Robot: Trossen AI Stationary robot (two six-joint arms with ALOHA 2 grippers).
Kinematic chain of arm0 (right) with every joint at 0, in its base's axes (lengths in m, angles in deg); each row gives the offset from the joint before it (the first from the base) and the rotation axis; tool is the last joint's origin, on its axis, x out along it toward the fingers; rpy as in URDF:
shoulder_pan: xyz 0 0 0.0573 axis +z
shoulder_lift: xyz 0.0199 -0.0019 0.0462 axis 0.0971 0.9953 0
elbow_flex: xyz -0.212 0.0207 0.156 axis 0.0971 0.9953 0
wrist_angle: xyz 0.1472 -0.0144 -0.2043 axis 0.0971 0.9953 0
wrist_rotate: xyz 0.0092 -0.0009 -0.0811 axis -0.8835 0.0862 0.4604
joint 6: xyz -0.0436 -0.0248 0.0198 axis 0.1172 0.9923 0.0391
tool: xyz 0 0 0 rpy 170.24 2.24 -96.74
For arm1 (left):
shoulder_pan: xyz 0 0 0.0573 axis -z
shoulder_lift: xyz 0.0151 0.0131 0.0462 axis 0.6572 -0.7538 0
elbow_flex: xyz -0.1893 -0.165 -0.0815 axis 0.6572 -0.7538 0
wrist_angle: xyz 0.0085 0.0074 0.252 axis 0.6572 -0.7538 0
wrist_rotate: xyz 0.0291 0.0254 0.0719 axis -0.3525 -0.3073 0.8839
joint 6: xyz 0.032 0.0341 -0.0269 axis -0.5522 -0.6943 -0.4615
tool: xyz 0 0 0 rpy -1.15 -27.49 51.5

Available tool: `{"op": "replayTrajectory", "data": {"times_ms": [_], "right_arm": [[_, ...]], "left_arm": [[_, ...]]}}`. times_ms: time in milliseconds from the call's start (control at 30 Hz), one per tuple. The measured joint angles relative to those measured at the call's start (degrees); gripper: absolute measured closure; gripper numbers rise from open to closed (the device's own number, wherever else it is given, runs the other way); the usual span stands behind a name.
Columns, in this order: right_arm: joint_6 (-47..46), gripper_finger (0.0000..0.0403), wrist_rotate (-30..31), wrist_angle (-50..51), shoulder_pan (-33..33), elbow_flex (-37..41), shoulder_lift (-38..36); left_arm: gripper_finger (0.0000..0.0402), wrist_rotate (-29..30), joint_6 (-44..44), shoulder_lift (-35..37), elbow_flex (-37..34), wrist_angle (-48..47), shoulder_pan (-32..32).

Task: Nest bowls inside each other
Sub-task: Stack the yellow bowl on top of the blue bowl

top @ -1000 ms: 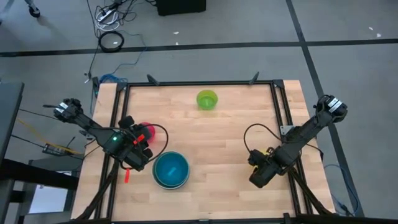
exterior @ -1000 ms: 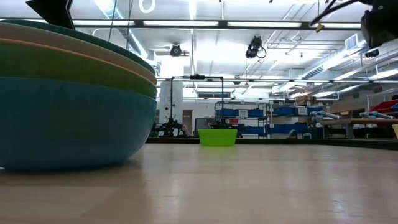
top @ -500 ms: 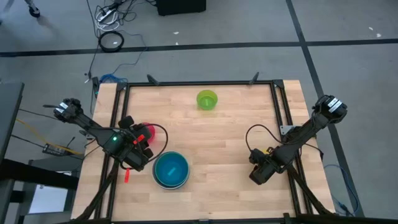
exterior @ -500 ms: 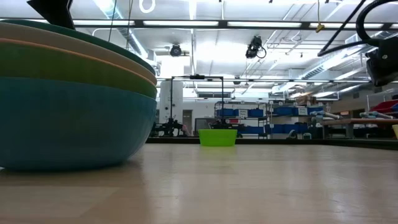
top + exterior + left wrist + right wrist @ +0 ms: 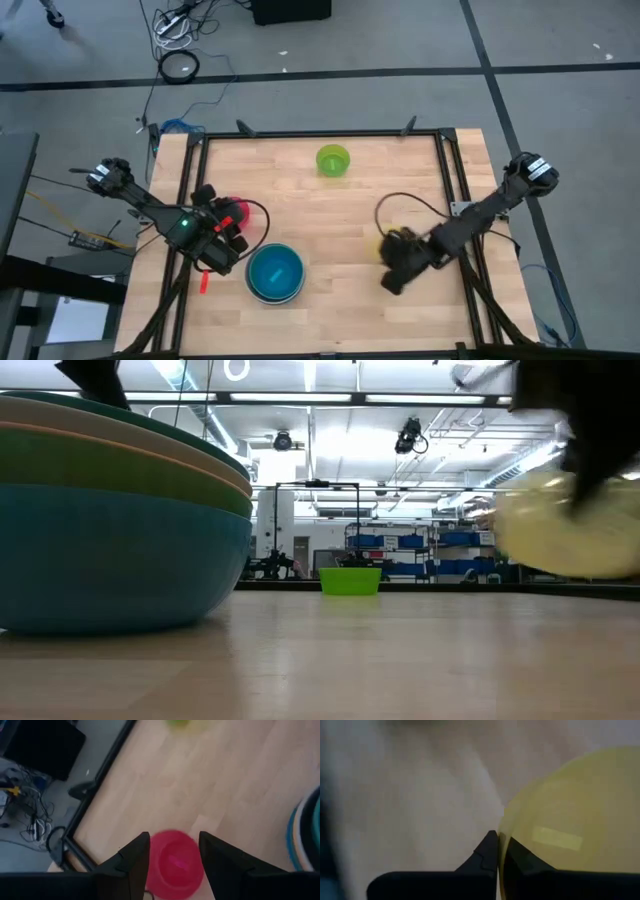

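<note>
My right gripper point(image 5: 498, 842) is shut on a pale yellow bowl point(image 5: 570, 825), which hangs above the table right of centre point(image 5: 381, 243) and shows blurred in the low view point(image 5: 570, 525). My left gripper point(image 5: 173, 836) stands open over a pink-red bowl point(image 5: 175, 865), which rests on its base near the left edge point(image 5: 237, 211) and shows between the two fingers; no touch shows. A stack of nested bowls point(image 5: 275, 272), teal outside and blue inside, sits beside it. A lime green bowl point(image 5: 333, 160) stands alone at the far side. My right gripper pinches the yellow bowl's rim point(image 5: 507, 827) between its two fingers, one finger inside the bowl and one outside. The fingers come slanting down from the table's right. The bowl is lifted clear of the table and hangs tilted.
The nested stack fills the left of the low view point(image 5: 110, 510), with teal, dark green, orange and grey rims showing. A black frame point(image 5: 440, 170) runs round the wooden top. Bare wood lies between the stack and the yellow bowl.
My right gripper has shut on the yellow bowl's rim and swung toward the table's left, turning at the wrist. The bowl, which lay at the right, is now lifted clear and carried toward the middle.
</note>
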State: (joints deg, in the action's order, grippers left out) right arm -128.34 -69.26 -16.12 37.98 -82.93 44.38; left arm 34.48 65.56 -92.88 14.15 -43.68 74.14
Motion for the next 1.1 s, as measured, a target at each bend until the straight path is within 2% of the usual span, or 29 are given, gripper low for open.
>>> {"op": "replayTrajectory", "data": {"times_ms": [167, 300, 467, 567, 667, 933, 1100], "right_arm": [[20.5, 0.0402, -1.9, -24.2, -8.6, -3.7, 0.8], [30.1, 0.0402, -8.3, -31.7, -12.4, -9.3, 5.8], [36.9, 0.0403, -15.8, -31.8, -13.1, -19.4, 18.0], [40.6, 0.0403, -17.5, -30.1, -12.9, -26.1, 24.2], [43.7, 0.0403, -17.3, -24.2, -13.0, -32.7, 29.0], [50.4, 0.0402, -17.9, -15.2, -13.0, -45.1, 37.3], [53.1, 0.0379, -20.5, -13.2, -13.0, -49.4, 39.6]], "left_arm": [[0.0222, 2.2, 0.2, 0.0, 2.4, 1.6, 0.0], [0.0222, 5.0, 0.1, 0.0, 5.7, 1.5, 0.0], [0.0222, 7.6, -0.2, 0.0, 10.2, -0.5, -0.1], [0.0222, 7.9, -1.4, 0.1, 11.1, -0.5, -0.2], [0.0222, 7.3, -1.7, 0.9, 11.1, -0.5, -0.4], [0.0222, 6.9, -3.0, 2.8, 10.9, -0.6, -0.4], [0.0222, 7.1, -3.1, 2.9, 10.9, -0.6, -0.5]]}}
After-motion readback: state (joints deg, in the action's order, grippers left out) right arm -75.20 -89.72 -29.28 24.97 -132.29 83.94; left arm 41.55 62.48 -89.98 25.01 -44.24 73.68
